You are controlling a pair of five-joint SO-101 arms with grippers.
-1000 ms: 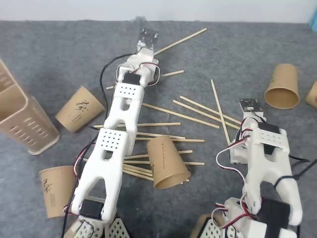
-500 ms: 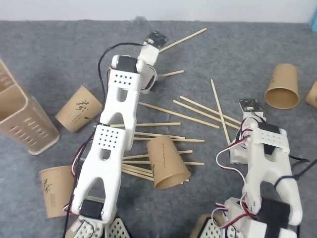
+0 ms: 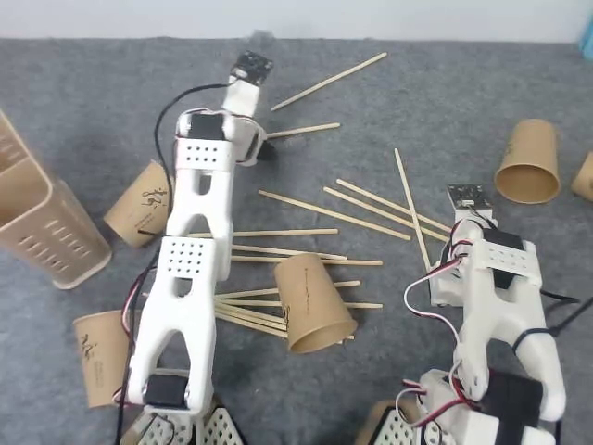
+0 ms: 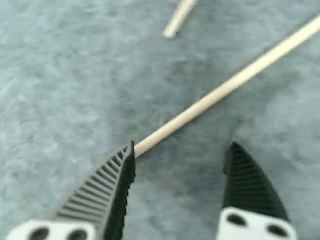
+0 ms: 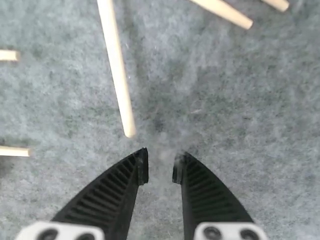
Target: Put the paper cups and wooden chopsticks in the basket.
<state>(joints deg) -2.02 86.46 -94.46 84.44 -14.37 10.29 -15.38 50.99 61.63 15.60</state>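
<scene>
Where fingers (image 4: 107, 192) gape, chopstick (image 4: 225, 87) touches one.

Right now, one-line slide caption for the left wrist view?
Left gripper open above the grey mat, one wooden chopstick ending by a fingertip.

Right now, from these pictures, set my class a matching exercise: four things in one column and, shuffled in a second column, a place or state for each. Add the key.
Column one
1. basket
2. middle cup
3. right-hand cup
4. left end effector

Column two
A. open, one fingertip at the end of a chopstick
B. lying on its side across several chopsticks
C. at the left edge of the mat
D. near the mat's right edge, touching no chopstick

Pairs: 1-C, 2-B, 3-D, 4-A
</scene>
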